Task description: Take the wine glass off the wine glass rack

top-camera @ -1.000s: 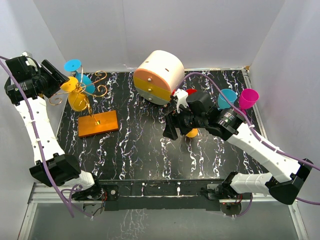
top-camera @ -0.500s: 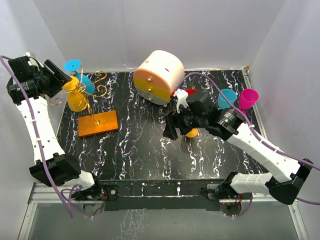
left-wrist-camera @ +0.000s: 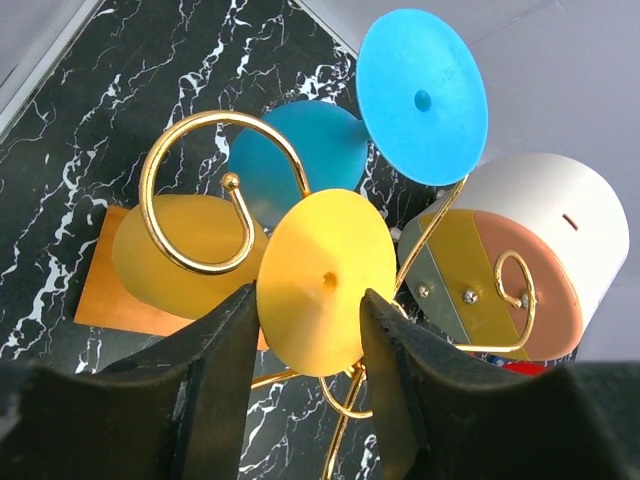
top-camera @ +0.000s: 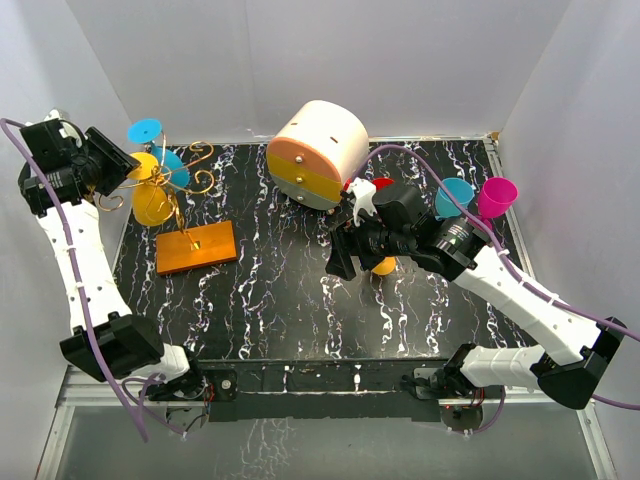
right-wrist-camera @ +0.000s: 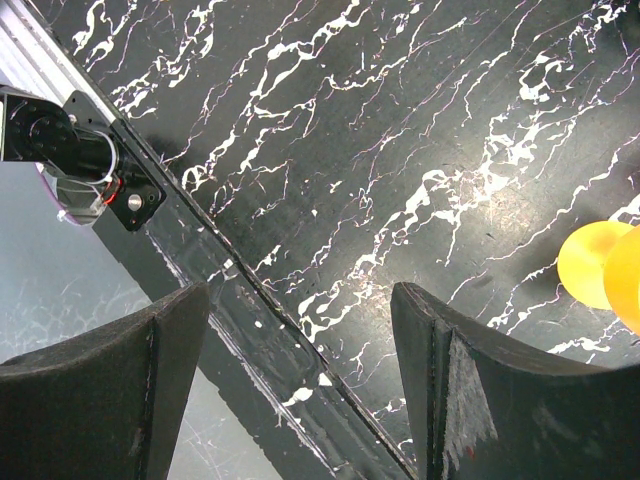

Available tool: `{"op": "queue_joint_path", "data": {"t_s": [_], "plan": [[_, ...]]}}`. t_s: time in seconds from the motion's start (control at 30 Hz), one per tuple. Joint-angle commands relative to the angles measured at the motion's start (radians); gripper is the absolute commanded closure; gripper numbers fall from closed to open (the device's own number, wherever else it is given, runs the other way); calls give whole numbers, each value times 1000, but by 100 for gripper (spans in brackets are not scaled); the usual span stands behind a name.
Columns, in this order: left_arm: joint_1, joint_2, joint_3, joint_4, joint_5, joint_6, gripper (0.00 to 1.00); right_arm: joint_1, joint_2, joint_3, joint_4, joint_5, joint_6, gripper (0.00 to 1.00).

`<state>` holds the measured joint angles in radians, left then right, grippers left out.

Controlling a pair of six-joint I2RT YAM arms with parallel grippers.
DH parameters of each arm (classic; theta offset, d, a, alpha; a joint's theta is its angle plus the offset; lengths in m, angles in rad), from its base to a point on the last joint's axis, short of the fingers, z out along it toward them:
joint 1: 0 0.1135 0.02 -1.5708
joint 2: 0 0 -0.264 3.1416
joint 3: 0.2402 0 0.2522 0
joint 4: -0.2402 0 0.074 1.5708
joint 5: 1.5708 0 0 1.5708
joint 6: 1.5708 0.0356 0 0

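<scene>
The wine glass rack is a gold wire stand (top-camera: pixel 196 160) with curled arms on an orange base block (top-camera: pixel 196 248) at the table's left. A yellow wine glass (top-camera: pixel 153 203) and a blue wine glass (top-camera: pixel 146 131) hang on it upside down. In the left wrist view the yellow glass's round foot (left-wrist-camera: pixel 320 285) sits between my fingers, in front of its bowl (left-wrist-camera: pixel 185 255); the blue foot (left-wrist-camera: pixel 422 95) is above. My left gripper (left-wrist-camera: pixel 310 320) is closing on the yellow foot's edges, and also shows in the top view (top-camera: pixel 122 165). My right gripper (top-camera: pixel 340 262) hangs open and empty over the table's middle (right-wrist-camera: pixel 300 300).
A white-and-orange rounded drawer box (top-camera: pixel 318 150) stands at the back centre. A teal glass (top-camera: pixel 455 195) and a pink glass (top-camera: pixel 496 197) stand at the right. A yellow glass (right-wrist-camera: pixel 600 262) lies under my right arm. White walls enclose the table.
My left arm's upper part has shifted slightly; its gripper stays at the yellow glass's foot. The right arm has not moved.
</scene>
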<state>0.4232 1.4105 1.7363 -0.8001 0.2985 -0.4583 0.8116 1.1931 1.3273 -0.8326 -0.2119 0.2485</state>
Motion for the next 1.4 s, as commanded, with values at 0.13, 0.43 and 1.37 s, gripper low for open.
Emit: {"op": "queue_joint_path", "data": {"t_s": [0.13,0.43,1.37], "plan": [[2,-38,-43,-35,-44,-42,66,6,0,6,63,-7,-3,28],[2,-113,-135,65,-49,-139,76,6,-2,6,61,-8,-4,28],[7,-248,-189,127,-157,-324,100,6,-12,11,55,-10,-2,28]]}}
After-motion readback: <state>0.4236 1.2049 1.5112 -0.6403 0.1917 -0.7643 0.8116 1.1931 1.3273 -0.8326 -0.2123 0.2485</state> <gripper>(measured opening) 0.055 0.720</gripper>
